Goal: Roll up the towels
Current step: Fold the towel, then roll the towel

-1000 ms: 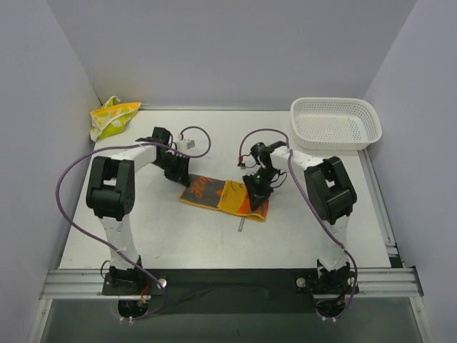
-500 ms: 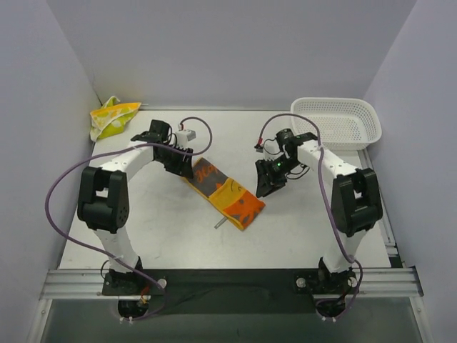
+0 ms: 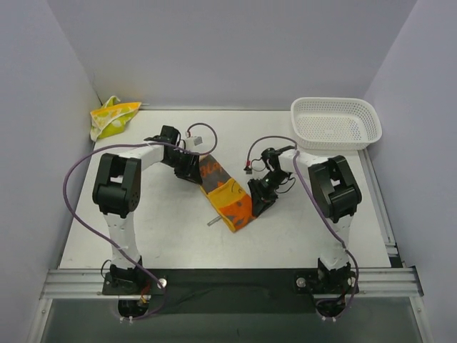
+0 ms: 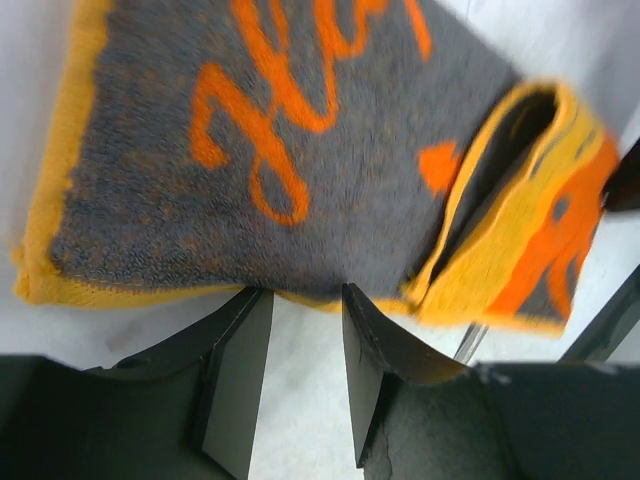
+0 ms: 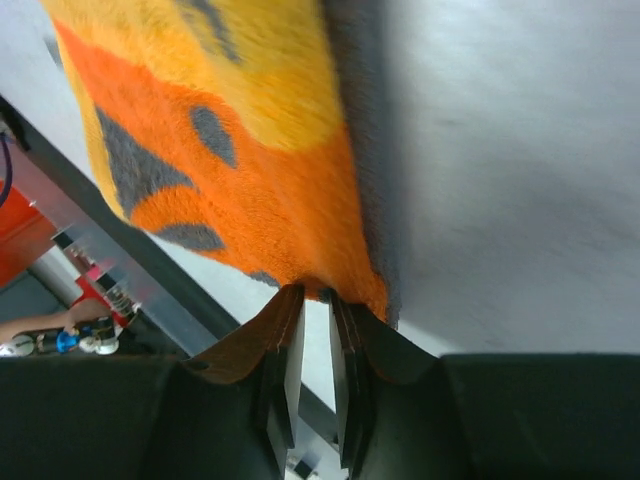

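The orange towel (image 3: 227, 194) with grey pattern lies diagonally at the table's middle, its near end folded over. It fills only part of the left wrist view (image 4: 300, 150) and the right wrist view (image 5: 250, 150). My left gripper (image 3: 193, 169) is at its far end. Its jaws stand apart, tips (image 4: 305, 295) at the yellow hem with bare table between them. My right gripper (image 3: 255, 203) is at the folded end's right edge. Its jaws are nearly closed and pinch the orange hem (image 5: 312, 293). The pale yellow and green towel (image 3: 113, 118) lies crumpled in the far left corner.
A white mesh basket (image 3: 335, 123) stands at the far right. A thin grey rod (image 3: 213, 223) pokes out from under the orange towel's near end; it also shows in the left wrist view (image 4: 470, 342). Walls close off the left, back and right.
The orange towel has swung from nearly crosswise to a steeper diagonal, its far end moving with my left gripper. My right gripper pulled away from the towel, then came back to its folded end.
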Tool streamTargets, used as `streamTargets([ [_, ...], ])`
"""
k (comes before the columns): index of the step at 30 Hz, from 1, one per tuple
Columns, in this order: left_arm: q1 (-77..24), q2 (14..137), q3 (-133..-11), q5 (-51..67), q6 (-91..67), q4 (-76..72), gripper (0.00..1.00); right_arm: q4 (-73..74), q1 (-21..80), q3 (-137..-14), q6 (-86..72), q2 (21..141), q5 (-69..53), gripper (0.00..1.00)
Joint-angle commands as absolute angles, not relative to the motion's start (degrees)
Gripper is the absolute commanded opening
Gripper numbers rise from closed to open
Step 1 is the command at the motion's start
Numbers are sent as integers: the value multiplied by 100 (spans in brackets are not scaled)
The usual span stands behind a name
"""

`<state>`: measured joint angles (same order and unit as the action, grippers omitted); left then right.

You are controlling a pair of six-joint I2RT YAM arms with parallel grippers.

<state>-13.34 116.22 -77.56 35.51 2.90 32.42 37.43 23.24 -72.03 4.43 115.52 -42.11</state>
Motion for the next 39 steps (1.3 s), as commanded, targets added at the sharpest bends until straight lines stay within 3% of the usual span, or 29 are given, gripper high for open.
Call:
streamTargets([
  [1,-1362,12312,-8558,3507,229,2847,45,3718,2995,-7058,116,11566,-4657,19],
  [5,-1336,12954,-9684,3638,281,3242,45,3674,3427,-7251,-175,11436,-5483,34],
  [8,-1213,12693,-9765,4130,543,3384,49,3665,3210,-7242,-298,10954,-5765,36],
  [13,-1072,10744,-8093,4360,1185,2981,59,3270,2576,-7233,-782,10222,-5416,36],
  [17,-1160,8856,-6571,4193,2045,2278,63,3208,2470,-7601,-905,10449,-5037,37],
  [20,-1510,8132,-5603,4000,2808,1996,64,3041,2548,-7725,-1177,10844,-5255,40],
  [23,-2537,7481,-5021,3114,3600,1978,64,3006,2742,-7971,-1064,11187,-5151,40],
  [28,-4208,7645,-4703,1839,4173,1969,64,2814,2856,-8104,-1055,11776,-5168,39],
  [39,-5563,8577,-4553,932,4614,1556,57,2742,2900,-7980,-1020,12182,-4843,36],
])
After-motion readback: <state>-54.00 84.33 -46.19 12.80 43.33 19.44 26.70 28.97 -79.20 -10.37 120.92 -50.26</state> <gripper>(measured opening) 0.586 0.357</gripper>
